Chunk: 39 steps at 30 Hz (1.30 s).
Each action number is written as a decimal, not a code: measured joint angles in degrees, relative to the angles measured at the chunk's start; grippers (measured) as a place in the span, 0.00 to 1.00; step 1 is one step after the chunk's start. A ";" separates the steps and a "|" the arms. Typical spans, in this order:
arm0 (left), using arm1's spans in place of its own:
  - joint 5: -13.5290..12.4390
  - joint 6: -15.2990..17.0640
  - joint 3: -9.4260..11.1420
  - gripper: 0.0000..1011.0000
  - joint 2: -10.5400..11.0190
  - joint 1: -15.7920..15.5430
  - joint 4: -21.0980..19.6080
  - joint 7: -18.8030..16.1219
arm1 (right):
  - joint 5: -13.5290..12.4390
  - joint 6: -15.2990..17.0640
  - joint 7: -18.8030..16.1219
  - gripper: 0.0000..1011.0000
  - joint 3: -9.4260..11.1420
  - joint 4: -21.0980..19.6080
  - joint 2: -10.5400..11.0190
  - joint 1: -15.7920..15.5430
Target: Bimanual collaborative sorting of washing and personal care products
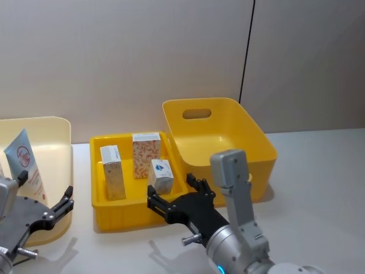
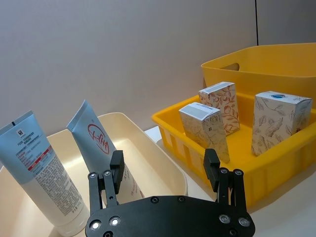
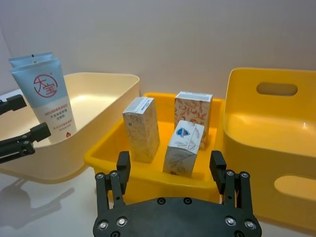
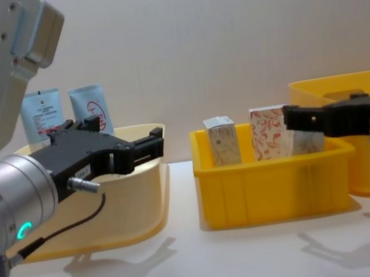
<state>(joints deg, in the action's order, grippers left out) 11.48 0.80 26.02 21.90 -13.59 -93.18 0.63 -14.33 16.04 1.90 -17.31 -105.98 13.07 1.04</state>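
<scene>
Both sets of my jaws hanging released, gripping nothing atm. Left gripper (image 2: 164, 163) hovering at near rim of cream tub (image 2: 148, 148). Tube with small print (image 2: 37, 168) and tube with red mark (image 2: 96, 138) standing inside tub, just ahead of those jaws, toward outer finger. Right gripper (image 3: 170, 165) hovering before small yellow crate (image 3: 106, 155). Blue-marked carton (image 3: 183, 145) sitting dead ahead of those jaws, grey-patterned carton (image 3: 141, 128) standing beside it toward left gripper, orange-patterned carton (image 3: 192, 111) just behind. Big yellow bin (image 3: 276, 143) sitting past outer finger.
</scene>
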 joint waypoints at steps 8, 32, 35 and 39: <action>0.00 0.00 0.00 0.99 0.00 0.00 0.00 0.00 | 0.88 6.34 4.16 0.99 -0.78 0.01 -3.87 1.41; 0.00 0.00 0.00 0.99 0.00 0.00 0.00 0.00 | 1.43 11.40 6.91 0.99 0.61 5.64 -9.06 7.42; 0.00 0.00 0.00 0.99 0.00 0.00 0.00 0.00 | 1.40 11.87 6.44 0.99 0.66 6.62 -9.20 8.25; 0.00 0.00 0.00 0.99 0.00 0.00 0.00 0.00 | 1.37 12.44 5.82 0.99 0.67 7.88 -9.36 9.27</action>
<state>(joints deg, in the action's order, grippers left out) 11.48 0.80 26.02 21.90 -13.59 -93.18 0.62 -12.95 28.49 7.73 -16.64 -98.11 3.71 10.31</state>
